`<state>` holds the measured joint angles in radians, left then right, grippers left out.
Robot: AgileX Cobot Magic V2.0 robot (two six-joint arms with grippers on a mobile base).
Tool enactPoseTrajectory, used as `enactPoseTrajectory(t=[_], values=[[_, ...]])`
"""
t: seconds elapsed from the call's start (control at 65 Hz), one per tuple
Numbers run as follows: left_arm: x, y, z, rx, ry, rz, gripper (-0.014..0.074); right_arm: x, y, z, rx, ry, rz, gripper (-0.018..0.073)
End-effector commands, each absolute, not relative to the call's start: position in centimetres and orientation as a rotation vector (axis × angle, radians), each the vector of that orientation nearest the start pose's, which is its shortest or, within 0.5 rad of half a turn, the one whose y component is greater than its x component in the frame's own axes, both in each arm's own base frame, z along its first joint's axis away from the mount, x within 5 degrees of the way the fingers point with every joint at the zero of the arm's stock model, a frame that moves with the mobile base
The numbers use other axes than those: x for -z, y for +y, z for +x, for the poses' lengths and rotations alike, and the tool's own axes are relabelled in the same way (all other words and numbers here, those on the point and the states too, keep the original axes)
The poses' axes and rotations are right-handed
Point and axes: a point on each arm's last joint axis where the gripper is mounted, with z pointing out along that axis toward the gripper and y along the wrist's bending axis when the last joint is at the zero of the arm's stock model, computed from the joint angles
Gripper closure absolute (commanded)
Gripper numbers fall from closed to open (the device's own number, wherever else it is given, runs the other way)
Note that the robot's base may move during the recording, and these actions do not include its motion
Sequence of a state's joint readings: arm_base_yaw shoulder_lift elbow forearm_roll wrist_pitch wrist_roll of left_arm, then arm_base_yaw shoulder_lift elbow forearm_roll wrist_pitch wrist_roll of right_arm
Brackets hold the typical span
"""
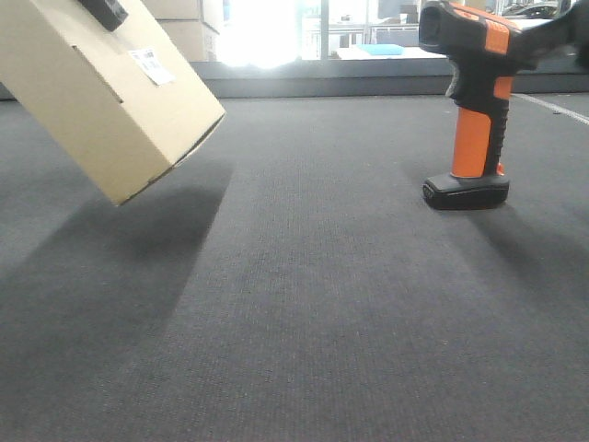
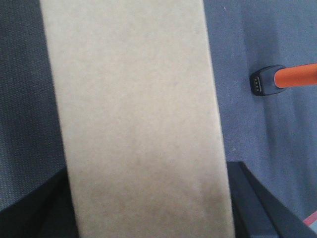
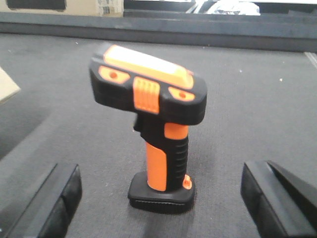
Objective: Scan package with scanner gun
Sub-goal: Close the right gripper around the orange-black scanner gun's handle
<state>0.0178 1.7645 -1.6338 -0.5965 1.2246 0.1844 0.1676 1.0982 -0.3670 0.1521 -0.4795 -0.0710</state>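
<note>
A tan cardboard package (image 1: 101,92) hangs tilted above the grey carpet at the upper left, with a white barcode label (image 1: 152,64) on its upper face. My left gripper (image 2: 148,208) is shut on the package (image 2: 133,114); its black fingers (image 2: 257,203) press both sides. An orange and black scanner gun (image 1: 474,120) stands upright on its base at the right. In the right wrist view the scanner gun (image 3: 158,129) stands in the wide gap of my right gripper (image 3: 161,191), which is open; neither finger touches it. The scanner's base also shows in the left wrist view (image 2: 270,79).
Dark grey carpet (image 1: 322,304) covers the floor. A low dark ledge (image 1: 368,85) runs along the back, with stacked cardboard boxes (image 1: 189,28) behind it at the left. A white floor line (image 1: 557,108) lies at the far right.
</note>
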Motion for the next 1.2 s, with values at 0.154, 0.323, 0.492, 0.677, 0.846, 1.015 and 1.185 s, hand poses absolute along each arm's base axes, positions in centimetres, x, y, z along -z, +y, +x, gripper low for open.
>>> enactPoseTrajectory(t=[0.154,0.323,0.492,0.677,0.846,1.015,1.185], values=[[-34.0,-4.4,36.9,0.804,2.65,0.069,0.0708,-23.0,3.0,23.1,-0.134,1.674,0.034,-0.0001],[-34.0,-4.4,36.9,0.804,2.651,0.069,0.0708,-22.9,3.3,24.9,-0.144,1.668,0.049,-0.0001],[-34.0,-4.4,36.9,0.804,2.651,0.069,0.0708,-23.1,3.7,26.9,-0.147,1.667,0.048,-0.0001],[-34.0,-4.4,36.9,0.801,2.651,0.07,0.0708,-22.5,4.0,28.2,-0.144,1.695,0.044,-0.0001],[-34.0,-4.4,36.9,0.801,2.651,0.07,0.0708,-22.0,4.4,28.4,-0.151,1.703,0.018,-0.0001],[-34.0,-4.4,36.9,0.799,2.652,0.07,0.0708,-21.4,4.7,28.8,-0.165,1.694,0.024,-0.0001],[-34.0,-4.4,36.9,0.799,2.652,0.07,0.0708,-21.1,4.8,30.0,-0.176,1.695,0.059,-0.0001]])
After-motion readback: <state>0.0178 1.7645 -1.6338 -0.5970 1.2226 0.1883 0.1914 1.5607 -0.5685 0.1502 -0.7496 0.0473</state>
